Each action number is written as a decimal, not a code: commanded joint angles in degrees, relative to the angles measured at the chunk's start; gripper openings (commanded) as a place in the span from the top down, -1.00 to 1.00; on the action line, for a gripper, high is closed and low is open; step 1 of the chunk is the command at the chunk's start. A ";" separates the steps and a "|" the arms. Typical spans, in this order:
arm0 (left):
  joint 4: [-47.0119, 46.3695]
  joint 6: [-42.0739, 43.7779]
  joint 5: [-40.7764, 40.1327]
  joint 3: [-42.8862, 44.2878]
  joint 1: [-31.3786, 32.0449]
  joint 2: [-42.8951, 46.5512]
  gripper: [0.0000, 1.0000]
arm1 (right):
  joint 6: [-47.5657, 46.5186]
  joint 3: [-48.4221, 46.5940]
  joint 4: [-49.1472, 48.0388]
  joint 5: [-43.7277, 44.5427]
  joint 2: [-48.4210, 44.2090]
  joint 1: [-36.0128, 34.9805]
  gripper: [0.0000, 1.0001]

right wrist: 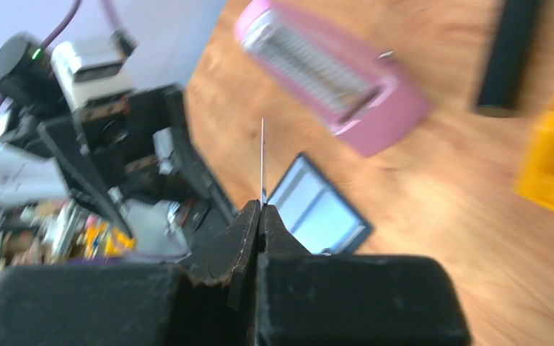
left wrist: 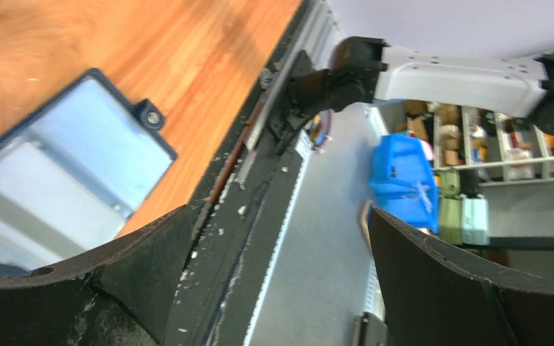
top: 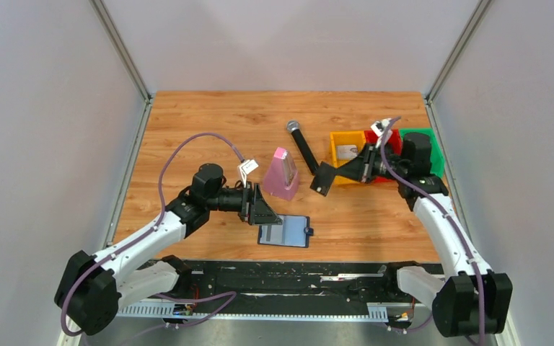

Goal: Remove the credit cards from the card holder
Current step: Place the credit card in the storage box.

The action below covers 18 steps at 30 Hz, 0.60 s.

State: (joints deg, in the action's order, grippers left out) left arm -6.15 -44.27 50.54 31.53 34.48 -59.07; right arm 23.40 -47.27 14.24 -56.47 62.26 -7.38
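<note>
Near the front edge of the bench (top: 209, 130), the card holder (top: 283, 232) lies open and flat, pale slotted inside facing up, snap tab on its right side. Left gripper (top: 268, 214) sits just over the holder's left-rear corner, jaws spread wide, nothing between them. The left wrist view shows the holder off beside one finger. Right gripper (right wrist: 262, 209) is raised, well apart from the holder, clamped tight on one credit card (right wrist: 262, 158). The card is seen edge-on as a thin line past the fingertips. In the top view this gripper is between the pink metronome (top: 283, 175) and the yellow bin (top: 334, 148), just beside the black microphone (top: 301, 144). Red bin (top: 395, 137) and green bin (top: 433, 148) sit further right, by the right arm.
</note>
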 commanded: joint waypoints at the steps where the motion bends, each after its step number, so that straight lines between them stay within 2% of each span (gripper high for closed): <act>1: 13.63 9.74 -10.63 4.63 0.21 2.91 -1.00 | -3.25 -0.85 3.89 8.43 -3.57 10.25 1.00; 3: 21.32 12.76 -17.31 6.42 0.20 4.07 -1.00 | -2.57 -1.23 3.72 12.45 -3.61 15.54 1.00; 6: 25.49 15.21 -22.02 8.22 0.14 6.45 -1.00 | -0.36 -1.37 1.56 21.43 -2.83 20.01 1.00; 9: 27.85 16.42 -27.69 8.72 0.14 8.81 -1.00 | 3.36 0.86 -5.37 26.77 -1.89 23.88 1.00; 13: 29.94 17.38 -32.37 9.25 0.14 10.61 -1.00 | 7.19 3.09 -16.22 31.71 2.22 26.65 1.00; 18: 31.08 17.46 -35.71 9.33 0.09 11.95 -1.00 | 9.72 3.30 -23.56 36.12 8.43 27.10 1.00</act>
State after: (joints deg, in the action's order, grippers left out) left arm 22.94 -28.91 20.10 38.83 34.48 -48.56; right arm 29.32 -44.71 1.89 -26.50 67.55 19.42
